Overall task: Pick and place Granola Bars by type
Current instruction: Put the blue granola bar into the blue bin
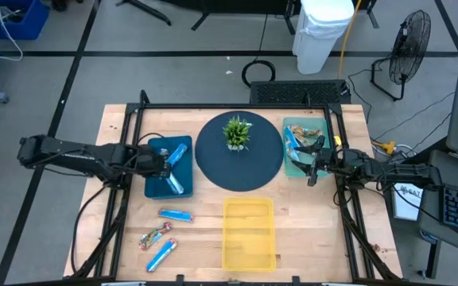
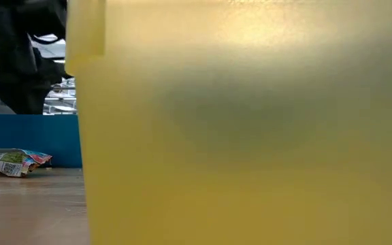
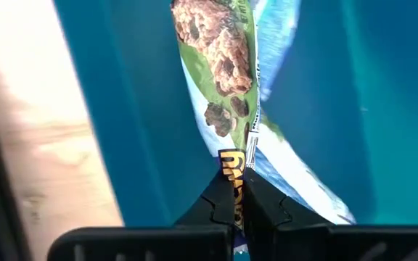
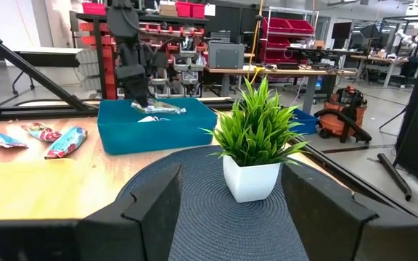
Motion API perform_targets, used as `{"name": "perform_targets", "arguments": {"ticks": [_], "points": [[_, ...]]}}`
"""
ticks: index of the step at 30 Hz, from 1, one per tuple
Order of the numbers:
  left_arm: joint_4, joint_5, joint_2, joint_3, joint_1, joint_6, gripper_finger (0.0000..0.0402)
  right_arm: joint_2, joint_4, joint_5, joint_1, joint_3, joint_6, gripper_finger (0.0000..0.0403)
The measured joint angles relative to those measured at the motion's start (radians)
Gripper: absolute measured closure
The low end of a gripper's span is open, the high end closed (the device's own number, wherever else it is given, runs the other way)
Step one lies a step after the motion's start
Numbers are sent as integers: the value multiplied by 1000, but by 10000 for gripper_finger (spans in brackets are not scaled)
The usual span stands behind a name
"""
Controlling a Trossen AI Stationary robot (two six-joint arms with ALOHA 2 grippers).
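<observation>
Pinching a blue bar (image 3: pixel 256 109) by its end, the left tool (image 1: pixel 168 164) is hovering over the blue tray (image 1: pixel 156 187), bar's length pointing away; right tool (image 1: pixel 315 167) is waiting half open, empty.

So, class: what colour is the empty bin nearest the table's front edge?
Yellow bin; the high view shows it best.

The high view looks straight down on the whole counter (image 1: pixel 126 238). The low view sits at counter height, pressed against the yellow bin (image 2: pixel 250 122), which fills most of it. The left wrist view looks close into the blue tray (image 3: pixel 136 109). The right wrist view faces across the round mat (image 4: pixel 216 196) and potted plant (image 4: pixel 256 138), the blue tray at 11 o'clock.
</observation>
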Motion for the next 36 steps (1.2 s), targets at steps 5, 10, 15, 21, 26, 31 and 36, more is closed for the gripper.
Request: {"name": "perform_targets", "arguments": {"ticks": [5, 10, 15, 21, 26, 31, 36], "points": [[-33, 6, 49, 0, 68, 26, 392, 0, 0, 0, 0, 0, 0, 177], [-35, 8, 105, 0, 100, 57, 392, 0, 0, 0, 0, 0, 0, 177], [-34, 16, 140, 0, 116, 75, 390, 0, 0, 0, 0, 0, 0, 177], [-34, 16, 148, 0, 116, 78, 378, 0, 0, 0, 0, 0, 0, 177], [-34, 16, 148, 0, 116, 78, 375, 0, 0, 0, 0, 0, 0, 177], [-33, 15, 148, 0, 116, 78, 373, 0, 0, 0, 0, 0, 0, 177], [-33, 15, 148, 0, 116, 85, 372, 0, 0, 0, 0, 0, 0, 177]]}}
